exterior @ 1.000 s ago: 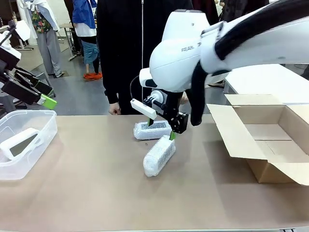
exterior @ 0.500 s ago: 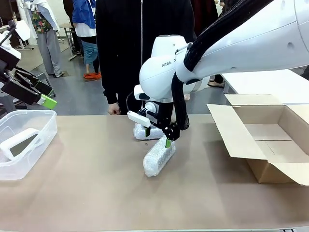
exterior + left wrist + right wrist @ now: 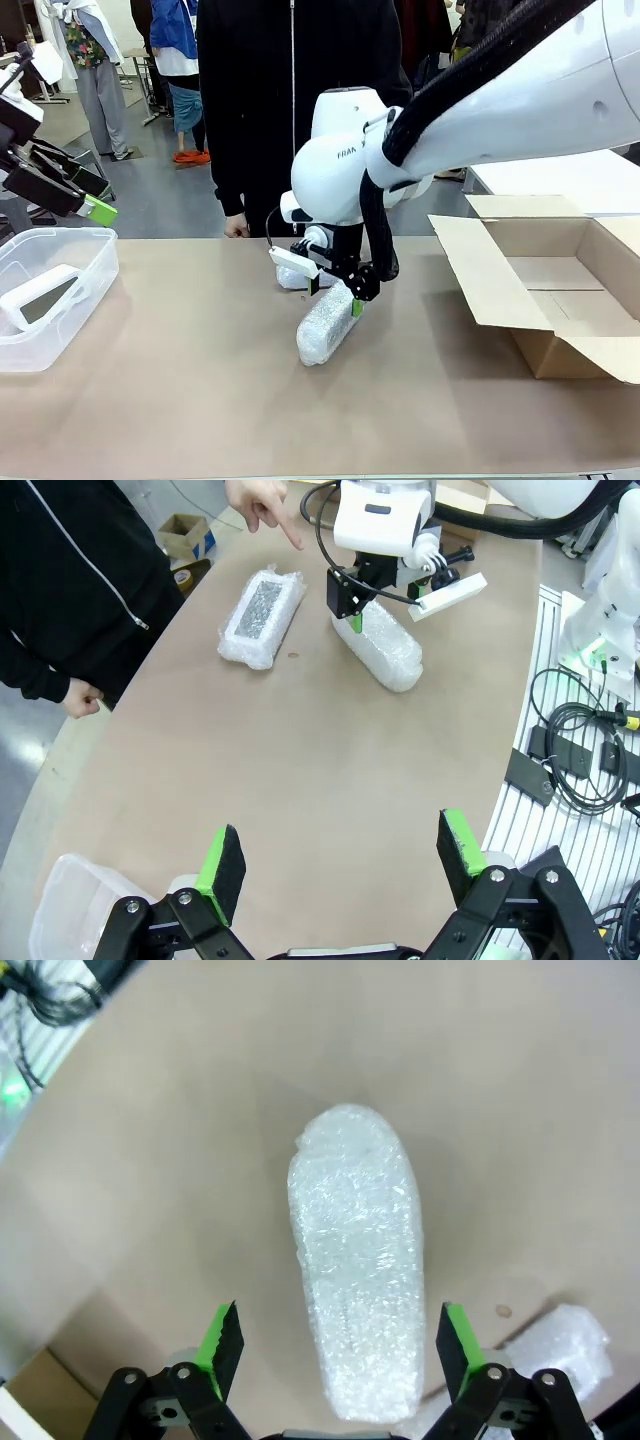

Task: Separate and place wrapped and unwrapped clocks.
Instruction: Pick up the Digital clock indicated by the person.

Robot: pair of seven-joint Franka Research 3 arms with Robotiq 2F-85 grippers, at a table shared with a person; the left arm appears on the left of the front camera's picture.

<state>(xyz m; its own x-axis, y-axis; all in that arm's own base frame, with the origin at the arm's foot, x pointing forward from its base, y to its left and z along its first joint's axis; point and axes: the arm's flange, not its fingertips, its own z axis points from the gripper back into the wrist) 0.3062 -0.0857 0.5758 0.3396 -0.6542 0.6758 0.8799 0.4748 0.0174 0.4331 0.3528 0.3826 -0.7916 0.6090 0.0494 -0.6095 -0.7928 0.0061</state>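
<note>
The right tool (image 3: 335,296) stands with its jaws wide on either side of the nearer wrapped clock (image 3: 325,330), with bare counter (image 3: 200,400) flanking it. The second wrapped clock (image 3: 262,617) lies just behind, near the person's hand (image 3: 262,502). A clear bin (image 3: 95,250) blocks the left edge and an open cardboard box (image 3: 500,290) the right. The front stretch is free.

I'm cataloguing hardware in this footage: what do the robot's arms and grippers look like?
The right arm is glossy white and rounded, with grey lettering and a black sleeved cable bundle running along it. The right gripper and left gripper are black, two-fingered, with bright green pads at the fingertips.
</note>
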